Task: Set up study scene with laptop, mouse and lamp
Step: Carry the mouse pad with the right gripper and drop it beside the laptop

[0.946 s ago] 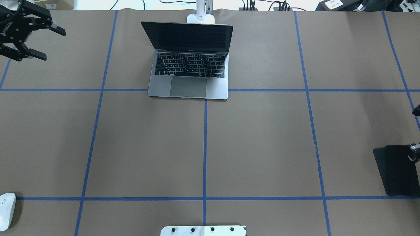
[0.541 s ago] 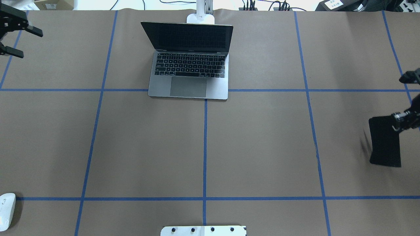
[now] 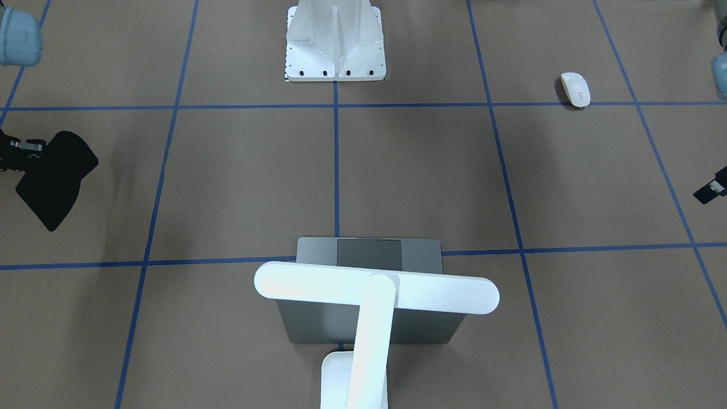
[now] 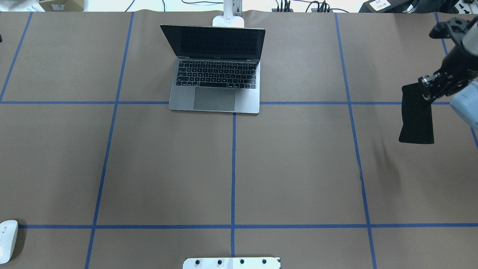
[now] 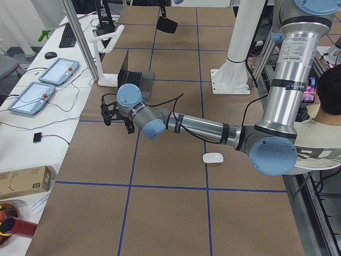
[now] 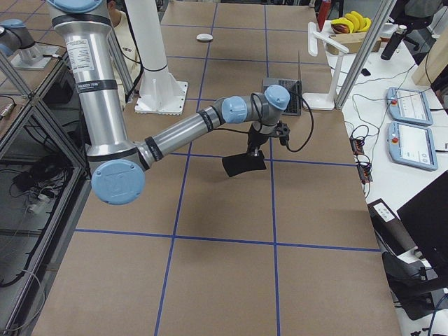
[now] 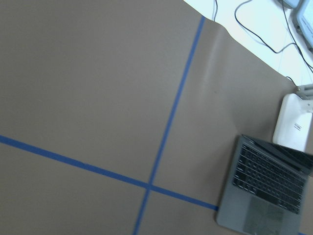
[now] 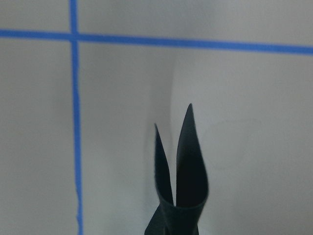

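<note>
Black, thin and floppy, the black pad [image 4: 416, 119] hangs from the right claw [image 4: 427, 89], which pinches its upper edge well above the worktop [image 4: 298, 168] at the robot's right end. In the right wrist view the sheet curls into a loose fold, so it will likely swing and buckle if moved fast.

The step in hand looks like carrying this pad towards the laptop [image 4: 214, 74], which sits open at the far middle of the worktop, its front edge on a blue tape line [image 4: 306, 102]. To do it well, I would travel slowly, lower until the hanging edge touches the brown paper first, then draw the wrist back so the sheet unrolls flat just beside the laptop's right side, without overlapping it.

The lamp [image 3: 375, 287] stands behind the laptop with its bar head reaching over the lid, so any approach should come from the side, low and clear of the screen and the head. The mouse [image 4: 7, 239] lies at the near left corner, well apart from everything else. It falls to the left claw [image 5: 116, 118], which hovers over bare paper on that side. Its fingers are spread. A white bracket [image 3: 335, 45] is bolted at the near middle edge.
</note>
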